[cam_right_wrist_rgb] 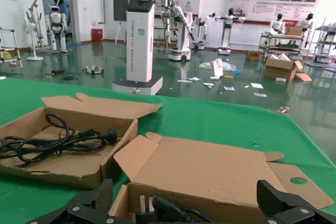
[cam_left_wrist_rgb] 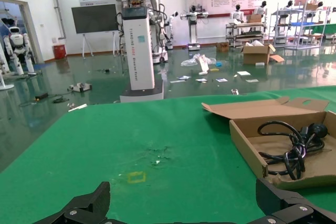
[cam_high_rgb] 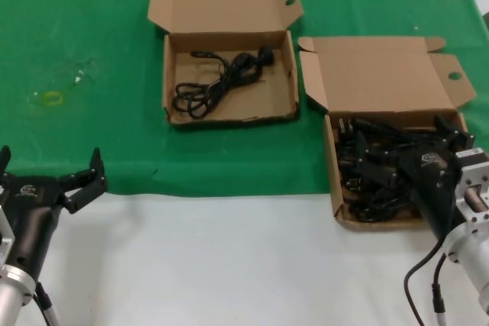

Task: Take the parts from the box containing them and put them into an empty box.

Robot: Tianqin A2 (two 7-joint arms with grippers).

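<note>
Head view: 2 open cardboard boxes sit on the green cloth [cam_high_rgb: 92,28], lids folded back. The far box [cam_high_rgb: 229,74] holds 1 cord [cam_high_rgb: 218,82], a loose loop with its plug toward the back wall. The near box [cam_high_rgb: 386,166], on the robot's right at the cloth's front edge, is crowded with cords [cam_high_rgb: 374,173], several plugs showing along its left side. The right gripper [cam_high_rgb: 447,131] hangs over that pile with its fingers spread, near the back right corner; it grips nothing that I can see. The left gripper [cam_high_rgb: 50,166] is parked low at the left, over the white table [cam_high_rgb: 229,265] just at the cloth's edge, fingers spread and empty.

Left wrist view: the 2 spread fingertips [cam_left_wrist_rgb: 84,205] frame bare green cloth; the far box [cam_left_wrist_rgb: 286,145] with its single cord [cam_left_wrist_rgb: 291,148] lies off to one side, well apart from this gripper.

Right wrist view: the spread fingertips [cam_right_wrist_rgb: 86,203] straddle the near box [cam_right_wrist_rgb: 210,174], whose back wall and lid fill the middle; a plug and cord tops [cam_right_wrist_rgb: 163,208] peek up between them. The far box [cam_right_wrist_rgb: 63,148] and its cord [cam_right_wrist_rgb: 52,140] lie beyond.

Progress, as I judge it: early. 1 cord has been moved across; most of the pile is left, and the right gripper looks set to reach down for the next.
</note>
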